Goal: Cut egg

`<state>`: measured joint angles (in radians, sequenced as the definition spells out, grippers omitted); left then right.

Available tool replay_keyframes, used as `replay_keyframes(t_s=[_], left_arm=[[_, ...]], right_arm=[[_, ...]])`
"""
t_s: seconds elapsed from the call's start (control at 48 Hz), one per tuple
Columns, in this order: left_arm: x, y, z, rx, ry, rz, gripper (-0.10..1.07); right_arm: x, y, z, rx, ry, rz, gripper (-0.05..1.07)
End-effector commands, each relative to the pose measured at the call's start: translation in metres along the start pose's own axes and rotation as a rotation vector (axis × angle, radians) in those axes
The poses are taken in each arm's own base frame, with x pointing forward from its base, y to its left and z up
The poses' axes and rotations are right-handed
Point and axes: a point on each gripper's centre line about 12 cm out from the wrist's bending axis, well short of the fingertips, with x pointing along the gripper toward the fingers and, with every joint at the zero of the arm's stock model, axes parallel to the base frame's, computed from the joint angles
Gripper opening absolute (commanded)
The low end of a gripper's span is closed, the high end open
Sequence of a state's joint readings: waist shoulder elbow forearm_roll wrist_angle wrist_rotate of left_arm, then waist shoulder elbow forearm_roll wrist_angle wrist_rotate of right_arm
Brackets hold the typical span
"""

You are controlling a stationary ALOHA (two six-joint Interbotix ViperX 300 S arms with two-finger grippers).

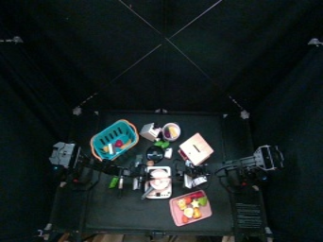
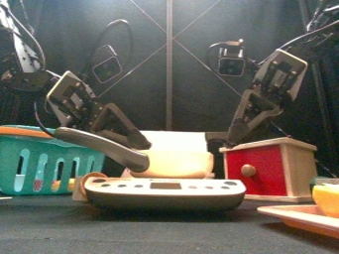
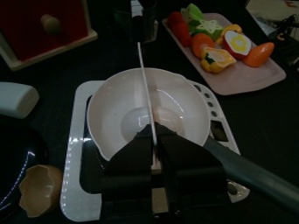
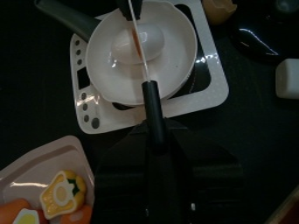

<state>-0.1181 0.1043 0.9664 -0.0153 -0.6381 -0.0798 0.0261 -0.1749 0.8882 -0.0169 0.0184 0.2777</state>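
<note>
Both ends are pinched now, with the right gripper (image 4: 149, 140) clamping the knife (image 3: 142, 79) by its black handle and the left gripper (image 3: 158, 144) closing on the blade's tip, pressing over the pale egg (image 3: 162, 114) lying in the white pan (image 3: 111, 105) on the toy stove, which I'm judging light, soft, slippery and likely to roll unless cut dead centre.

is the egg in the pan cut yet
Cannot tell. The egg lies in the white pan, with the knife blade across it hiding any cut.

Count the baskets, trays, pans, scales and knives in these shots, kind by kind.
Basket: 1
Tray: 1
Pan: 1
Scale: 0
Knife: 1
Total: 4
</note>
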Motion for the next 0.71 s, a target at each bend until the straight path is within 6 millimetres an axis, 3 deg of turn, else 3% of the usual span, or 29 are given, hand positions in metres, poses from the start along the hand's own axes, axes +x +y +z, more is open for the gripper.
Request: replay_keyframes(t_s=[0.0,0.688], left_arm=[[-0.0009,-0.0056,-0.0040,0.013,0.021,-0.015,0.39],[-0.0010,-0.0054,-0.0001,0.010,0.010,-0.011,0.39]], right_arm=[[-0.0019,-0.0009,0.0042,0.013,-0.015,-0.001,0.48],[-0.0001,-0.0002,0.0069,0.010,-0.017,0.000,0.48]])
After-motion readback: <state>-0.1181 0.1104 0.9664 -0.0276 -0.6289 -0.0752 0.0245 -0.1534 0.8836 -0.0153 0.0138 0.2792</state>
